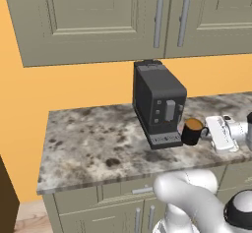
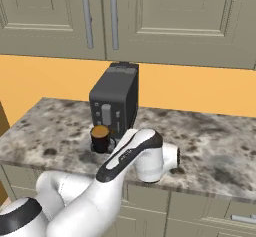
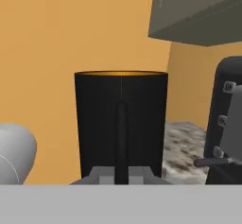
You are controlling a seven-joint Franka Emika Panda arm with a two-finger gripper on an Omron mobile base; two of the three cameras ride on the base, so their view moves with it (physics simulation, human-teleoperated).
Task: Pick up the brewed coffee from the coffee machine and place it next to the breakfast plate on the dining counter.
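The brewed coffee point(image 1: 192, 130) is a black mug with brown-orange liquid. It sits just off the right front of the dark grey coffee machine point(image 1: 157, 101), clear of the drip tray point(image 1: 165, 139). My gripper point(image 1: 204, 132) reaches in from the right, and its fingers flank the mug's handle. In the hand view the mug point(image 3: 121, 119) is very close with its handle facing me, and my gripper point(image 3: 121, 178) is shut around that handle. From the right base the mug point(image 2: 100, 137) stands before the coffee machine point(image 2: 115, 103). The breakfast plate and dining counter are out of view.
The machine stands on a mottled wall counter point(image 1: 88, 143) under olive-grey upper cabinets point(image 1: 98, 15), with an orange wall behind. My own arm point(image 2: 132, 153) crosses just right of the mug. The counter's front edge point(image 1: 123, 178) runs below the machine.
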